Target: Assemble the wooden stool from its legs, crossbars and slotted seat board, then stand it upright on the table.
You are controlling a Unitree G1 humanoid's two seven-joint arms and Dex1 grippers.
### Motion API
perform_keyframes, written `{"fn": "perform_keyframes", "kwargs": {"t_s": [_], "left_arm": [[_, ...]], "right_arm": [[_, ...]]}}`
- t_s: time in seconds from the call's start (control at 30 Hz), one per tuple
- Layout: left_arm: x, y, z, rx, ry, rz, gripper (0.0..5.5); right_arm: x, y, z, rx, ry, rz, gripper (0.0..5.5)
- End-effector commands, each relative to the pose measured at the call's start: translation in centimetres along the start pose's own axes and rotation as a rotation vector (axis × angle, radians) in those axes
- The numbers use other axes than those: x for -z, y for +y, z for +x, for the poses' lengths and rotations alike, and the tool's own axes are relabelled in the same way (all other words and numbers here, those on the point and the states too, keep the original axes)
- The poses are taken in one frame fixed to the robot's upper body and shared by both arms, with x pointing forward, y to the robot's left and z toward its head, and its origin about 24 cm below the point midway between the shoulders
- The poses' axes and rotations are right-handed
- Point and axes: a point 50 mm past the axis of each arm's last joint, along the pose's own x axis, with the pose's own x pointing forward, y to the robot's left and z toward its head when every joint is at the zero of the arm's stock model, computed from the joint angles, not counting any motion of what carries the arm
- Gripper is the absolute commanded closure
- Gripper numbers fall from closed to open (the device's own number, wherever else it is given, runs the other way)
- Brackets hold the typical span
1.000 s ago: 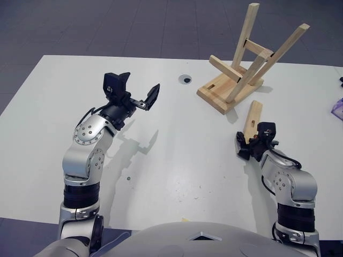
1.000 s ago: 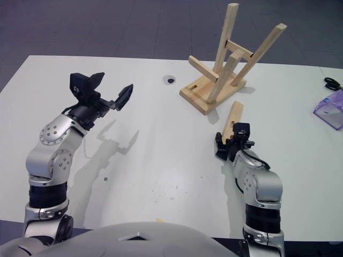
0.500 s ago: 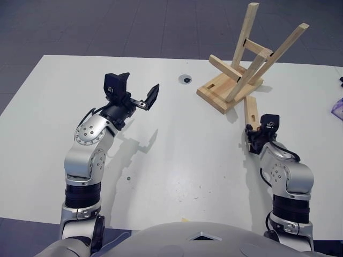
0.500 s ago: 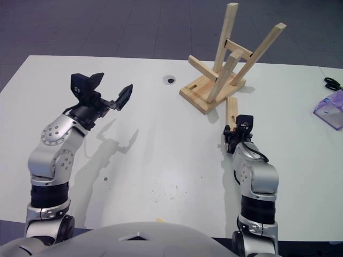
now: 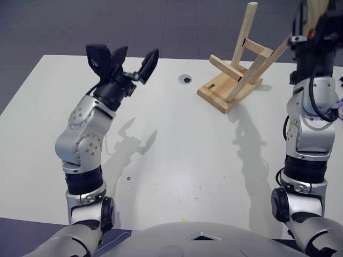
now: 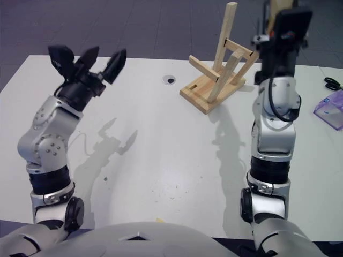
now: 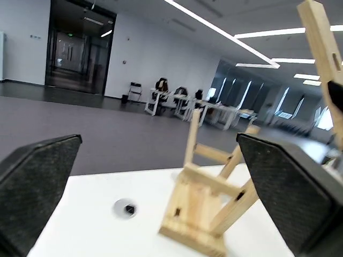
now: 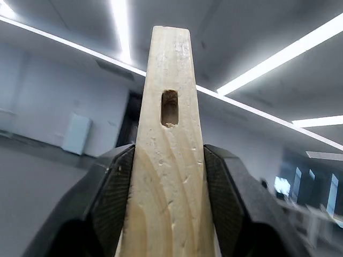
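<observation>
— So, where is the pale wooden stool leg (image 8: pixel 169 69)?
— The right gripper (image 8: pixel 170 160) is pinching it upright near the white table's (image 5: pixel 177 160) far right corner, probably for slotting into the half-built wooden stool (image 5: pixel 229 88) lying by the far edge. The left gripper (image 5: pixel 135 58) is hovering wide open, free to help.

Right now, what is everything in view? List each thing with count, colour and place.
Table: one, white, under everything.
Partly assembled stool: one, light wood, far right part of the table, seat board down, legs and crossbars pointing up at a slant.
Wooden leg: one, light wood with a slot, held up in the air off the table.
Round hole: one, dark, in the tabletop left of the stool.
Scissors: one pair, black handles, table's right edge.
Container: one, purple, right edge, nearer than the scissors.
Left gripper: black fingers open, raised over the table's left part.
Right gripper: black fingers shut on the wooden leg, raised beside the stool.
</observation>
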Motion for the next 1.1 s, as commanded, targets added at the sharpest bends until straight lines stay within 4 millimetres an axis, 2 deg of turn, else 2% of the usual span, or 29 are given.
{"fn": "perform_keyframes", "kwargs": {"t_s": [0.03, 0.13, 0.2, 0.37, 0.57, 0.7, 0.83, 1.1], "left_arm": [[-3.0, -1.8, 0.8, 0.174, -0.074, -0.235, 0.1], [-3.3, -3.4, 0.3, 0.351, -0.052, -0.332, 0.1], [-3.1, -3.7, 0.0, 0.394, -0.044, -0.401, 0.1], [-2.1, -3.2, 0.4, 0.337, -0.01, -0.472, 0.1], [-1.4, -2.2, 1.5, 0.175, 0.016, -0.457, 0.1], [-2.1, -1.6, 2.0, 0.102, -0.02, -0.488, 0.73], [-2.8, -2.0, 2.1, 0.119, -0.033, -0.496, 1.41], [-2.4, -2.3, 1.8, 0.134, 0.004, -0.494, 2.74]], "right_arm": [[-2.5, 4.1, -0.3, -0.362, -0.157, 0.095, 3.46], [-1.6, 5.9, -1.7, -0.526, -0.101, 0.212, 3.46], [-1.2, 6.7, -2.4, -0.612, -0.082, 0.254, 3.46], [-1.0, 8.0, -3.6, -0.757, -0.088, 0.252, 3.46], [-1.0, 8.7, -4.6, -0.803, -0.085, 0.265, 3.46], [-0.8, 9.1, -5.4, -0.832, -0.068, 0.25, 3.46], [-0.8, 9.2, -5.4, -0.822, -0.069, 0.248, 3.46], [-0.9, 9.1, -5.3, -0.802, -0.073, 0.232, 3.46]]}}
